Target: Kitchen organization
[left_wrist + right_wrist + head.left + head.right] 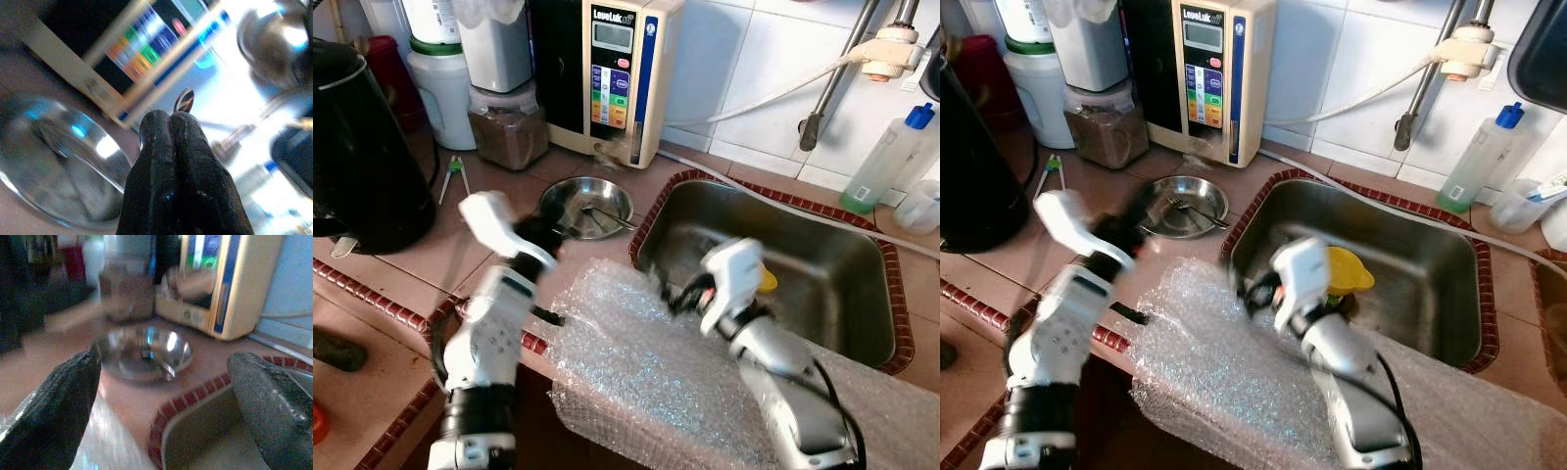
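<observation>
Through the left wrist camera I see my left end effector (172, 122) with its two black fingers (156, 161) pressed together, a spoon between them. Just beside the fingers lies the steel bowl (58, 171), blurred. Beyond the bowl stands the cream water machine (132, 58) with its coloured button panel, well apart from my fingertips.

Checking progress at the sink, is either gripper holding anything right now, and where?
A spoon is held. The left gripper is shut on the spoon near the metal bowl; the right gripper is open above the bubble wrap.

Bowl (586, 207) left of sink (822, 284), bubble wrap (636, 372) in front
</observation>
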Controlling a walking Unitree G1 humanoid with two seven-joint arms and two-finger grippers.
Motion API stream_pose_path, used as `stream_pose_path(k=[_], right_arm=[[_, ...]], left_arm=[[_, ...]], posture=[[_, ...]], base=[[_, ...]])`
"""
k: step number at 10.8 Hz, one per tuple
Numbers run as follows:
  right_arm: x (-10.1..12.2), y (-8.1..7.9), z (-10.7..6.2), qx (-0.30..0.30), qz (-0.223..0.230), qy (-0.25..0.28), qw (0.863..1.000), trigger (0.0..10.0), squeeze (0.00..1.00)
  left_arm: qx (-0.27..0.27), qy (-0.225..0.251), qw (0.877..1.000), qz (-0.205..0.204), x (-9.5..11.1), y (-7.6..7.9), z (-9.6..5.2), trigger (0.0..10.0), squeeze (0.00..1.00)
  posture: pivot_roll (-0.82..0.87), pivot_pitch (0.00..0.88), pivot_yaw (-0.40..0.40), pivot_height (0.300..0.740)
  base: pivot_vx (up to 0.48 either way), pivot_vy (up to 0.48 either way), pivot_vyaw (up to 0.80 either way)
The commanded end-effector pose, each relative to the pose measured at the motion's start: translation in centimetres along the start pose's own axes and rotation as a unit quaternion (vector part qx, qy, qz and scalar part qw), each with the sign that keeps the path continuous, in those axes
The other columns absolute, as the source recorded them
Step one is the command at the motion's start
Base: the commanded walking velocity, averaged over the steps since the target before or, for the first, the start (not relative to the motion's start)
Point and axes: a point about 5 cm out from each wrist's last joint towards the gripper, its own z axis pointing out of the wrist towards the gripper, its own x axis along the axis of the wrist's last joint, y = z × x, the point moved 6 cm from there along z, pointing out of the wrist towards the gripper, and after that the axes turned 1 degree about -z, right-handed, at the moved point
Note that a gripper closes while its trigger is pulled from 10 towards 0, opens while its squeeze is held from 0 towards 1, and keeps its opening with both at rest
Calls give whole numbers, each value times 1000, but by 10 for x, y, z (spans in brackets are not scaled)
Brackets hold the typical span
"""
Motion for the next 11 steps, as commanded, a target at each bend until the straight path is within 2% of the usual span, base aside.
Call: stream_pose_path(k=[1,2,5,9,11], right_arm=[[18,5,1,-5,37,33,999,10000,0],[25,8,2,-14,89,55,994,10000,0],[30,18,4,-33,181,76,980,10000,0],[35,19,15,-28,233,89,968,10000,0],[38,22,25,-33,284,101,953,10000,0]], left_arm=[[-35,-14,999,-10,-5,15,2,0,0],[-62,-33,997,-13,-13,24,0,0,0],[-104,-54,992,-46,-19,41,-2,0,0],[-147,-75,984,-70,-27,59,-8,0,0],[-159,-88,981,-74,-33,66,-11,0,0]], posture=[[74,0,-37,740],[68,0,-36,740],[61,0,-35,740],[64,0,-37,740],[67,0,-39,740]], base=[[0,0,0],[0,0,0],[0,0,0],[0,0,0],[0,0,0]])
